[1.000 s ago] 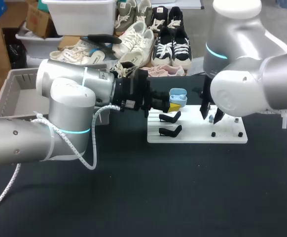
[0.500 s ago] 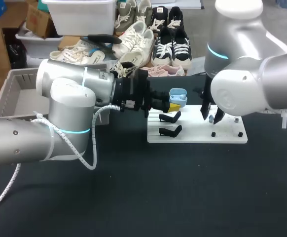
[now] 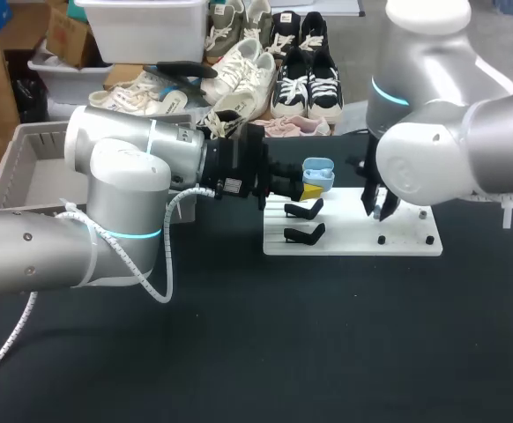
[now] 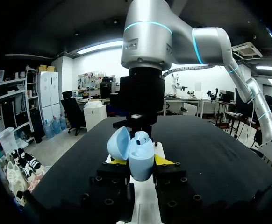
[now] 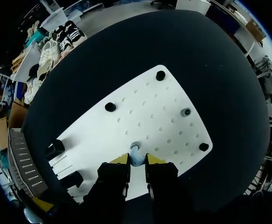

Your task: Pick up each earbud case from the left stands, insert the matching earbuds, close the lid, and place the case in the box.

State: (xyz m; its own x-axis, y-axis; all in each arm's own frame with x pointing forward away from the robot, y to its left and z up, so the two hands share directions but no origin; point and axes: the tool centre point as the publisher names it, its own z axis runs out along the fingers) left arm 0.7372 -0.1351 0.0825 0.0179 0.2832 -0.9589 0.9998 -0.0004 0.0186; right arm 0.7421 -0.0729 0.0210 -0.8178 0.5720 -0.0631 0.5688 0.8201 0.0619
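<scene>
The grey box (image 3: pixel 26 169) sits at the far left corner of the table (image 3: pixel 327 335). The left gripper (image 4: pixel 140 161) clamps the light blue earbud case (image 4: pixel 137 153), which has its lid open and a seated earbud (image 4: pixel 140 136) inside. It is above the far left edge of the white board (image 3: pixel 353 238), over two black stands (image 3: pixel 302 210). The right gripper (image 5: pixel 137 161), fingers narrow, pinches a pale blue earbud (image 5: pixel 136 152) over the board's middle.

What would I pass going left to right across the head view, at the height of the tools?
gray box → left arm → blue earbud case → right tool → black peg at the right end of the white board
</scene>
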